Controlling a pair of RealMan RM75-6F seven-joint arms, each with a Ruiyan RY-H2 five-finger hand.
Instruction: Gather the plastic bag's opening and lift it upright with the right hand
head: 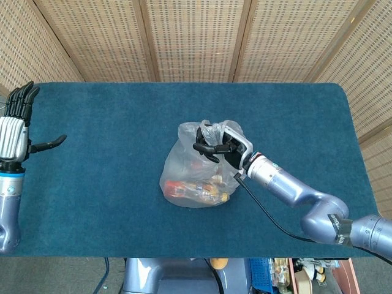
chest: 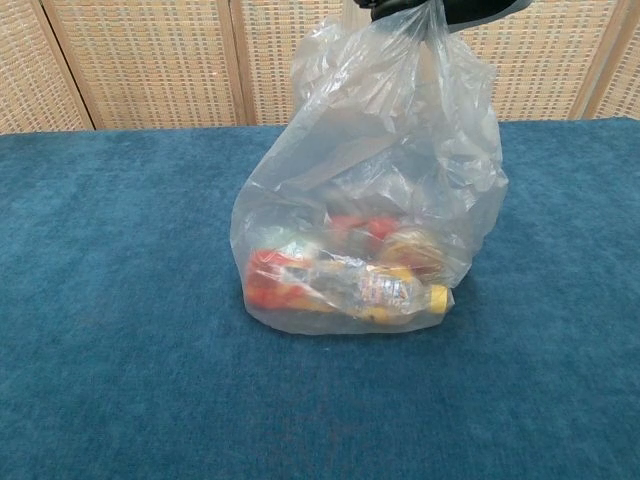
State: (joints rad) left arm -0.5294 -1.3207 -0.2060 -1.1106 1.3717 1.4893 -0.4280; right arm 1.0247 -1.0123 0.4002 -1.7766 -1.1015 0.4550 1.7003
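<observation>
The clear plastic bag (head: 199, 165) sits in the middle of the blue desk (head: 294, 110), with colorful bottles (chest: 345, 280) at its bottom. It looks soft, thin and slippery, so the bunched top is the best place to hold. The right robot hand (head: 215, 146) holds that top closed tight, and the left robot hand (head: 15, 131) is spread wide with nothing in it, far off at the desk's edge.

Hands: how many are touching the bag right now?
1. The right hand grips the gathered opening at the top of the plastic bag. The left hand is far off at the table's left edge, fingers spread, holding nothing.
</observation>
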